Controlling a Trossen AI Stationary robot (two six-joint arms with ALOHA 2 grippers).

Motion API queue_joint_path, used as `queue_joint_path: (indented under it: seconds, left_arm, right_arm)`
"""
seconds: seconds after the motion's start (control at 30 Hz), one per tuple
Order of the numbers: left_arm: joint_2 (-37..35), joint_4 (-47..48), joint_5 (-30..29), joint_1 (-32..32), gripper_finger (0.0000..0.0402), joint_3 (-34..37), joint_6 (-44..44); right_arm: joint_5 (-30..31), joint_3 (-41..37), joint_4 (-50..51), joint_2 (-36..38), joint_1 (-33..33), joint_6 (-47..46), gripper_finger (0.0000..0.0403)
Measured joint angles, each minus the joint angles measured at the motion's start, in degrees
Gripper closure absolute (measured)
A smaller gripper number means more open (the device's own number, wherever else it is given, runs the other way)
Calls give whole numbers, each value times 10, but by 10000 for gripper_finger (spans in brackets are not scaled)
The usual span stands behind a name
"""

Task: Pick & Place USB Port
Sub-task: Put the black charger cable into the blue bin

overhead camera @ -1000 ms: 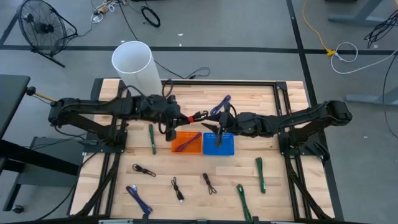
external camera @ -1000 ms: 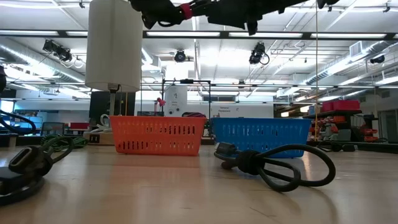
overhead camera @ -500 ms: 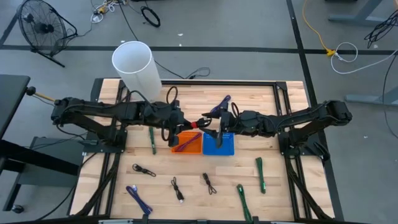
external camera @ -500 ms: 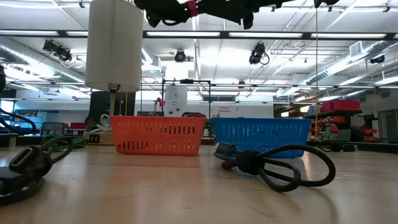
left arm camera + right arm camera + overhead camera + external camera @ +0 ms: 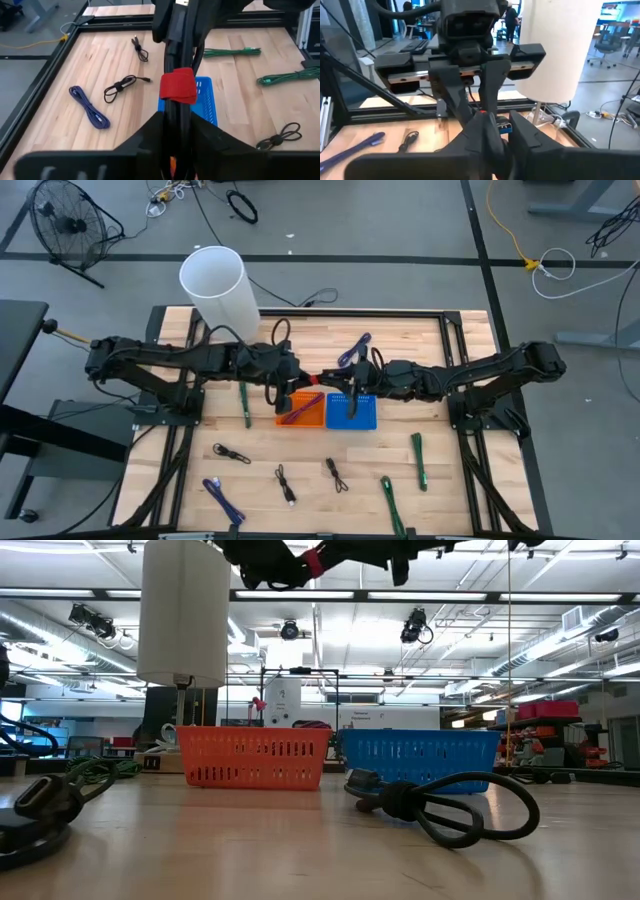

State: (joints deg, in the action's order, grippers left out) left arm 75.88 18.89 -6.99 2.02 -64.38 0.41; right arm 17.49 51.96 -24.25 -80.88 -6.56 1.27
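Both grippers have shifted slightly above the orange basket [image 5: 298, 409]: left gripper [image 5: 296, 377] and right gripper [image 5: 338, 378] each clamp the red-banded black cable [image 5: 318, 377].

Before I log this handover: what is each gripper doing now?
Left gripper: closed on the black cable with the red band.
Right gripper: closed on the same cable.

Orange basket [image 5: 297, 410] beside blue basket [image 5: 351, 411] on pale wood table [image 5: 300, 455]; black cable [image 5: 176, 65] wrapped in red strap [image 5: 179, 85] (green cables [image 5: 417, 459] nearby).
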Motion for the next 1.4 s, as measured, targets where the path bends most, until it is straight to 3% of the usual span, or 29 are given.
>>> queue_joint_path:
  seconds: [0.13, 0.3, 0.5, 0.83, 1.13, 1.4]
  left_arm:
    - [0, -3, -17, 0, 268, 0, 0]
    - [-2, 4, -23, 0, 243, 0, 5]
    - [-17, 51, -63, 1, 248, 0, 7]
    - [-19, 83, -67, 1, 260, 0, 3]
    - [-19, 89, -67, 1, 260, 0, 2]
    - [-19, 90, -67, 1, 260, 0, 2]
  right_arm:
    - [10, 0, 15, 0, 1, -6, 359]
    - [19, 0, 48, 4, 1, -14, 359]
    - [74, 0, 179, 36, -15, -74, 359]
    - [69, 0, 379, 42, -90, -261, 359]
    - [90, 0, 395, 27, -125, -308, 359]
    - [44, 0, 389, -18, -99, -291, 359]
